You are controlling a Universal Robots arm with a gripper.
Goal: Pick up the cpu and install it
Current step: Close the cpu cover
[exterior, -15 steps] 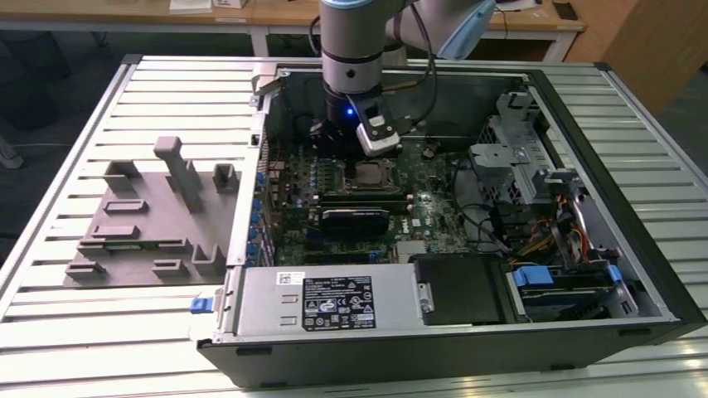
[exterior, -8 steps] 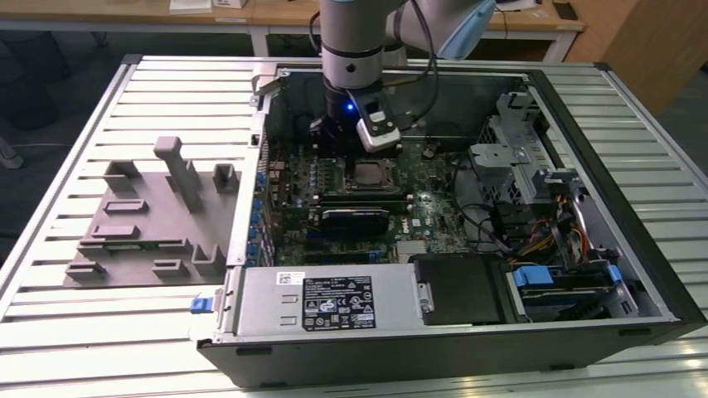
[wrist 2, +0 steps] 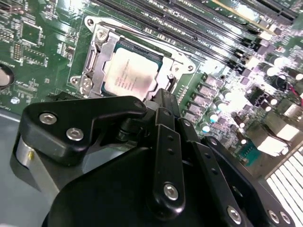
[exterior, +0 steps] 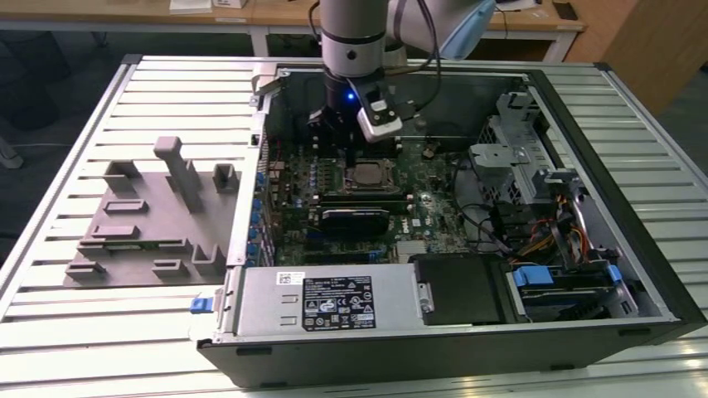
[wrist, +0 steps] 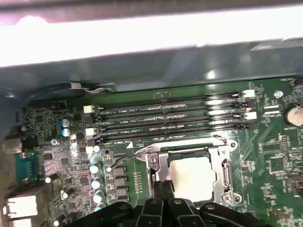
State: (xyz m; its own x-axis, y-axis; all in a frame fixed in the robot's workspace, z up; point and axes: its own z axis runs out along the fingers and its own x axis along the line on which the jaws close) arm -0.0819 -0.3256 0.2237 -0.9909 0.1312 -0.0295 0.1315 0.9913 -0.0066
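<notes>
Sitting just beside end effector (wrist 2: 163,96), cpu (wrist 2: 130,78)

Pale slatted metal table (exterior: 66,124) catching bright light, light-wood desk (exterior: 277,15) on white legs behind it, wood panel (exterior: 652,41) at the exterior view's right, dark floor (exterior: 45,75) at its left with a pale cable (exterior: 33,147) across it.

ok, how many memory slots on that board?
About 8 memory slots, side by side in two parallel banks, one on each side of the socket holding the cpu. First wrist view shows only four; the rest seem hidden.
</notes>
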